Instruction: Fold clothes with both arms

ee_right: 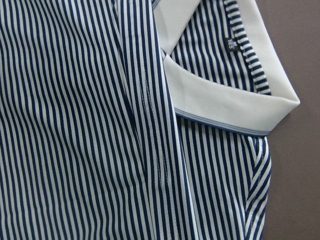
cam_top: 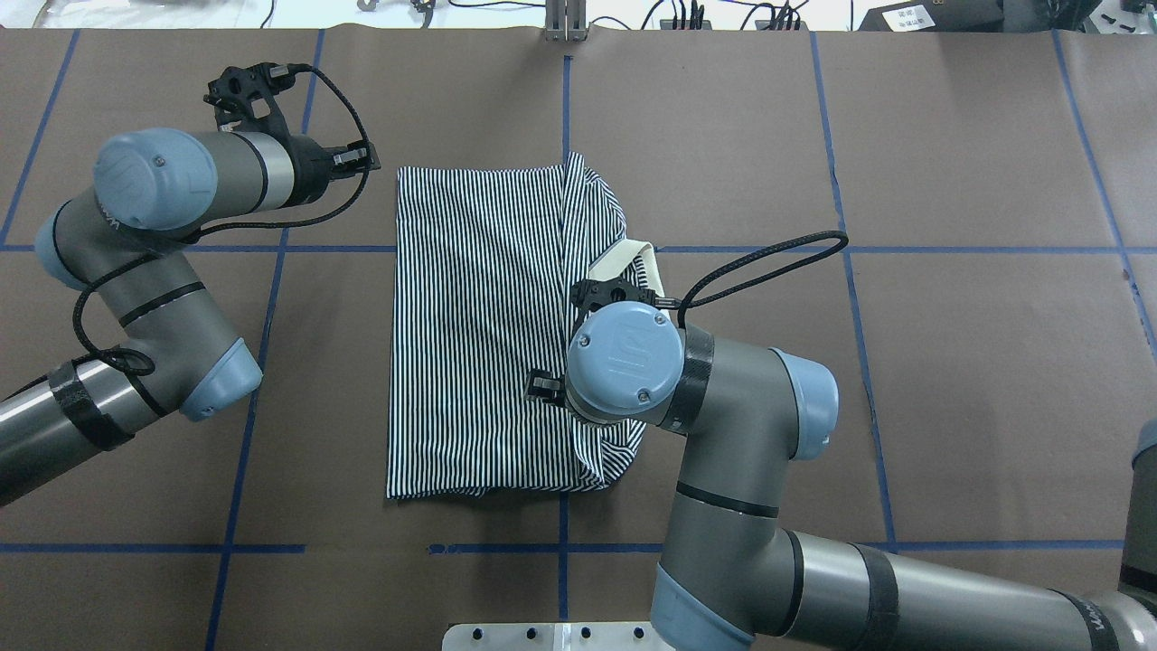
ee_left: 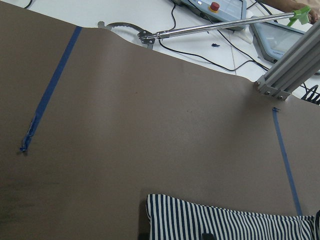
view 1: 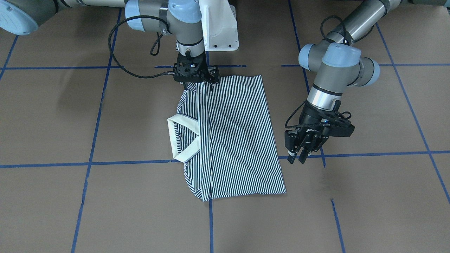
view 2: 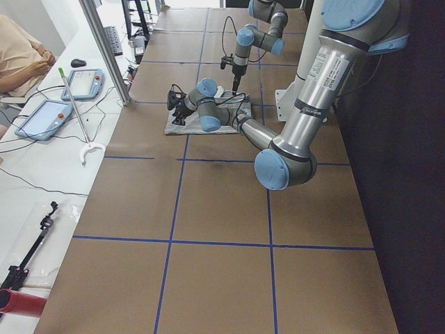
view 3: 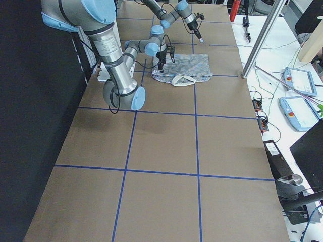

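Note:
The navy-and-white striped polo shirt (view 1: 239,140) lies flat mid-table, its hem end folded up toward the collar, the cream collar (view 1: 184,140) on top. It also shows in the overhead view (cam_top: 479,344) and fills the right wrist view (ee_right: 75,125). My right gripper (view 1: 197,86) points down, low over the shirt's edge nearest the robot base; its fingers look spread, and the cloth below lies flat. My left gripper (view 1: 296,159) hovers over bare table just beside the shirt's folded end, fingers slightly apart and empty. The left wrist view catches only a shirt corner (ee_left: 225,225).
The white pedestal base (view 1: 219,28) stands just behind the right gripper. Blue tape lines (view 1: 91,163) grid the brown table. A metal post (view 2: 104,49) and tablets (view 2: 49,118) stand along the operators' side. A person sits there (view 2: 21,56).

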{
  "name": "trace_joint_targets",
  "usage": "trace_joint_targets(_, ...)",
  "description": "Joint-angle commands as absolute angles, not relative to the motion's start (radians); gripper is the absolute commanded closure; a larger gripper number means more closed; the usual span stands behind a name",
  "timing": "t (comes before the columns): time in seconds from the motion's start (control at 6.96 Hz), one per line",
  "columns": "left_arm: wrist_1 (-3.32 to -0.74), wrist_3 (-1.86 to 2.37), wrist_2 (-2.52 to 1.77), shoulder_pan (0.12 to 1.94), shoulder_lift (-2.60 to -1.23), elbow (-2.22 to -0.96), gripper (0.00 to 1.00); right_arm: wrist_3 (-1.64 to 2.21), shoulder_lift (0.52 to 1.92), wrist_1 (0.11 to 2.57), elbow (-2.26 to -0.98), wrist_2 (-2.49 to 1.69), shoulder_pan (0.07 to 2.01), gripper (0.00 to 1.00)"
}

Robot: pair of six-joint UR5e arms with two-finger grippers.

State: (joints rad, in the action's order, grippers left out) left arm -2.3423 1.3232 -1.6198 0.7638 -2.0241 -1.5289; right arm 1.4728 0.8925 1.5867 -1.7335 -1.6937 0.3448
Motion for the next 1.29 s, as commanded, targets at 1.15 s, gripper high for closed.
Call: trace_joint_targets(1.15,-2.339,1.341,-1.620,0.759,-2.023,-1.558,0.54,1.356,0.995,1.644,-1.736,-1.664,0.285,0.00)
